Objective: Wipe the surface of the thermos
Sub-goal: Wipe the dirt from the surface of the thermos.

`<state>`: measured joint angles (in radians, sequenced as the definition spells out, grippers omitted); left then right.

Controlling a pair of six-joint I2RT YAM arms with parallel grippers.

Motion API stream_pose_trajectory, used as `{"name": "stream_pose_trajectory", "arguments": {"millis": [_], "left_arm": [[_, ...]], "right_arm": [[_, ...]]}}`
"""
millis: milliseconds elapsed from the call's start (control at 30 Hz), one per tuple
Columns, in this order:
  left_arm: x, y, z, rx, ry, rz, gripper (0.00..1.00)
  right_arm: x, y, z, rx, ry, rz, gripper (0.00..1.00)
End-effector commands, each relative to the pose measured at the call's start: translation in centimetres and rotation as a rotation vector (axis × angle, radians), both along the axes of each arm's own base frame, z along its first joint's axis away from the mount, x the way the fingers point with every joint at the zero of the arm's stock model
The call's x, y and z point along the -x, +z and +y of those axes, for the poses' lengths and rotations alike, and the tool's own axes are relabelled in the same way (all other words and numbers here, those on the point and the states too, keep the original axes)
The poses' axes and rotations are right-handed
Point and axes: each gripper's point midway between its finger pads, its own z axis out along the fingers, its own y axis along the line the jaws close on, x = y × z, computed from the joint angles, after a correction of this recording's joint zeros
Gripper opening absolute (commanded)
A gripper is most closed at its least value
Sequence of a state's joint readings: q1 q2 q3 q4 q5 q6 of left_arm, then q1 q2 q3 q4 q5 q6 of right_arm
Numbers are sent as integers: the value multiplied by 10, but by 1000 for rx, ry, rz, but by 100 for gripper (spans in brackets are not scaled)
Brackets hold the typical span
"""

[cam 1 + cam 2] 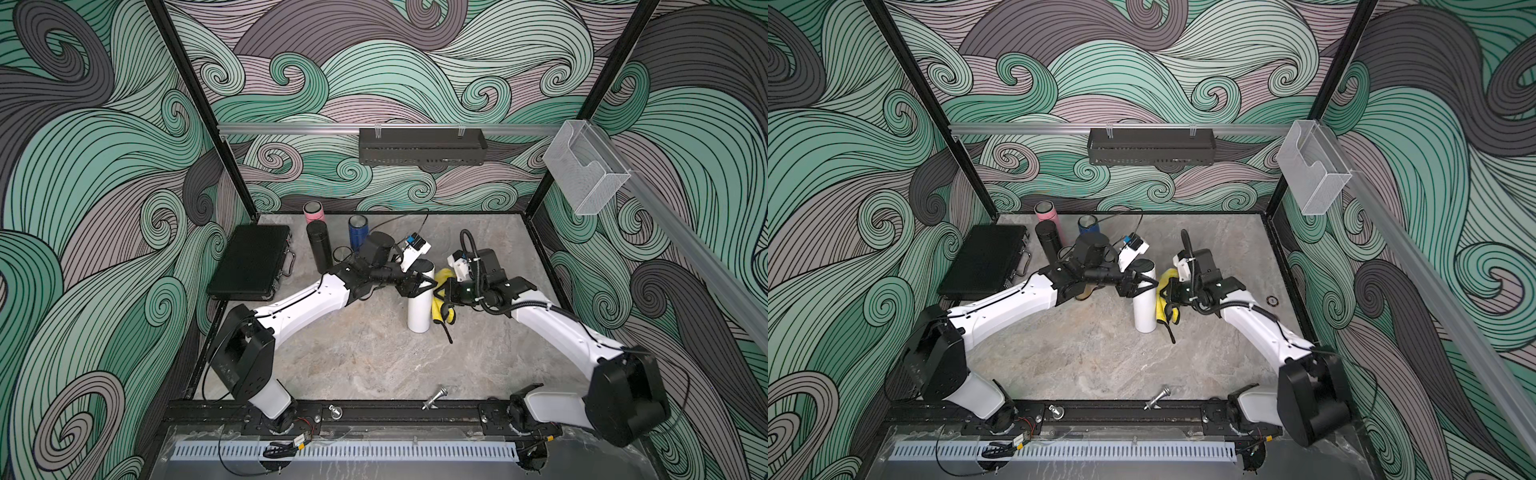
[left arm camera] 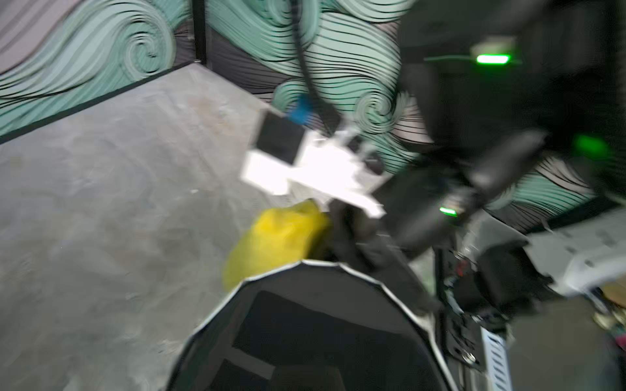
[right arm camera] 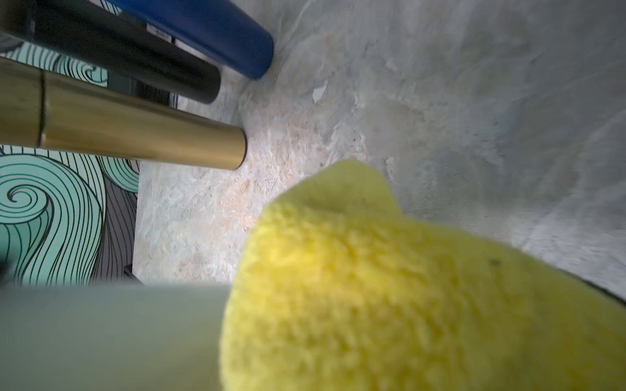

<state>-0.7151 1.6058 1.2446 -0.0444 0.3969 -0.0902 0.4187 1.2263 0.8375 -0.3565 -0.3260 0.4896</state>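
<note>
— Thermos (image 1: 419, 311) is held upright mid-scene above the surface (image 1: 353, 357); left pincer (image 1: 420, 285) grips it under the cap, right pincer (image 1: 445, 291) is closed on the yellow cloth (image 1: 437, 309) at its right side.
— Pushing the cloth too hard could tip it leftward or twist it free.

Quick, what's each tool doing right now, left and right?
Left tool: closed, holding the white cylindrical thermos with a black lid near its top.
Right tool: closed, holding the fluffy yellow cloth.
</note>
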Motion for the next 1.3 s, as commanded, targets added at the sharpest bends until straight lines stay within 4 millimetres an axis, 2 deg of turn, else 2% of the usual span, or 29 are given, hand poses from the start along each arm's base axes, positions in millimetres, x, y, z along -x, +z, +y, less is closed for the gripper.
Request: {"name": "stream_pose_trajectory", "arguments": {"millis": [0, 100, 200, 267, 533, 667, 733, 833, 1000, 1067, 1167, 1267], "left_arm": [[-53, 33, 26, 11, 375, -95, 0], [-62, 40, 33, 40, 475, -104, 0], [-66, 43, 30, 43, 513, -68, 0], [-68, 42, 29, 44, 539, -50, 0], [-61, 50, 25, 95, 559, -8, 0], [-55, 51, 24, 86, 545, 1, 0], [-53, 50, 24, 84, 545, 5, 0], [-52, 49, 27, 90, 555, 8, 0], [-54, 53, 30, 75, 570, -3, 0], [-56, 53, 28, 71, 573, -3, 0], [-59, 49, 22, 63, 566, 16, 0], [-60, 46, 17, 72, 560, 44, 0]], "right_arm": [[14, -2, -15, 38, -115, -146, 0], [34, 14, -6, -22, -107, -318, 0], [40, 38, 6, -74, -80, -469, 0], [36, 48, 15, -72, -54, -499, 0], [14, 76, 82, -32, 106, -607, 0], [-4, 85, 90, 3, 82, -643, 0], [-12, 78, 88, 47, 52, -627, 0], [-18, 55, 82, 95, 7, -570, 0], [-10, 10, 65, 122, -57, -466, 0], [-4, -1, 58, 132, -71, -440, 0], [1, -3, 48, 140, -96, -434, 0], [-1, 18, 52, 113, -92, -480, 0]]}}
